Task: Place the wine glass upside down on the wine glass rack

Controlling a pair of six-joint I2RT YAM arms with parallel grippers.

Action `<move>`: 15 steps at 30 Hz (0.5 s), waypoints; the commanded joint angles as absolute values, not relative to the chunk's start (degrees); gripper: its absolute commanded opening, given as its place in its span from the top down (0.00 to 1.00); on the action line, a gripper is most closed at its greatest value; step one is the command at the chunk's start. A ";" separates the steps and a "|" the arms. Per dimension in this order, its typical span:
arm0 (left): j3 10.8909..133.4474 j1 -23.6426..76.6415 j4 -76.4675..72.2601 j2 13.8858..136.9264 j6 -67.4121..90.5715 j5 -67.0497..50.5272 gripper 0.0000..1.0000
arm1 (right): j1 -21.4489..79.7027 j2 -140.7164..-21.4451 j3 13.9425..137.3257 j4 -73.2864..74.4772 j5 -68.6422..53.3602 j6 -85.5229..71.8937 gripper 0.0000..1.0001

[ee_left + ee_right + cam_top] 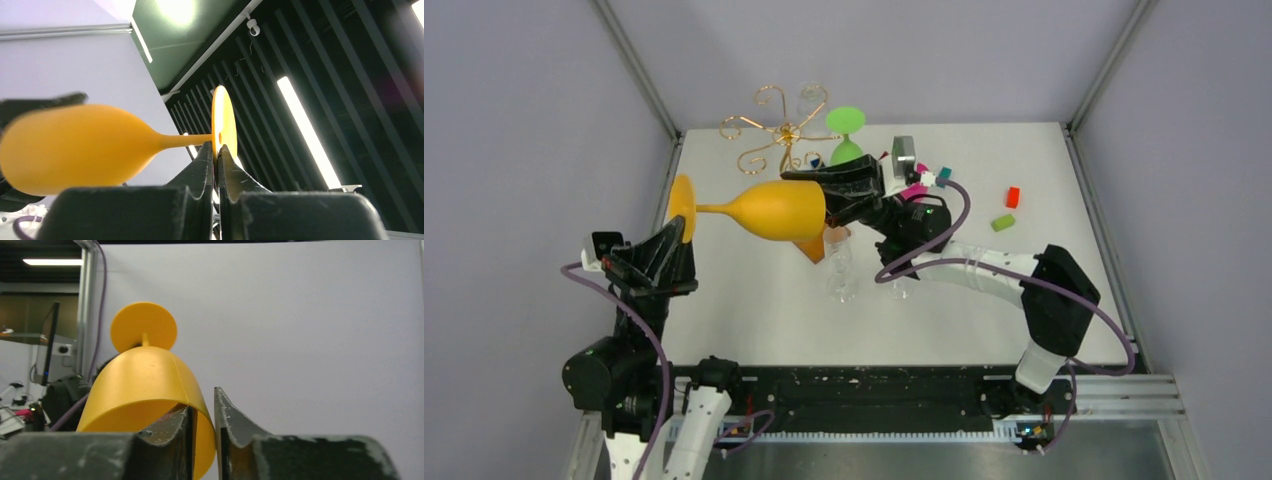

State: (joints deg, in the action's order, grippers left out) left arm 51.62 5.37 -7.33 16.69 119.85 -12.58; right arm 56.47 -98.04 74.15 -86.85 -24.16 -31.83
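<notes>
We are seeing a green glass [845, 130] upside down at the wine glass rack [776, 128] on the bench's [984, 160] far edge, with clear glasses [841, 268] under the right arm. The left end effector [216, 150] is pinching the foot and the right end effector [202, 400] is letting go of the bowl rim of the orange wine glass [779, 208], which is hanging sideways in the air near the rack.

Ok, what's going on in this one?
As the right arm lets go, the left arm holds the orange wine glass in the air, lying on its side above the table. The left gripper pinches the edge of its foot. The right gripper is opening around the bowl's rim, one finger inside and one outside. The gold wire rack stands at the back of the table with a green glass by it, foot up. The orange glass is not on the rack yet.
</notes>
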 commanded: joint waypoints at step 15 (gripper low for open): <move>55.95 4.75 -7.30 16.64 113.50 -6.22 1.00 | 53.94 -82.46 54.99 -98.60 -13.95 -17.21 0.37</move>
State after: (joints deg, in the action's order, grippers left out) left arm 52.42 5.02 -6.13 15.66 117.84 -6.74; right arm 55.72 -89.10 59.09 -86.39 -17.21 -22.15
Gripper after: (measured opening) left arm 0.037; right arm 0.625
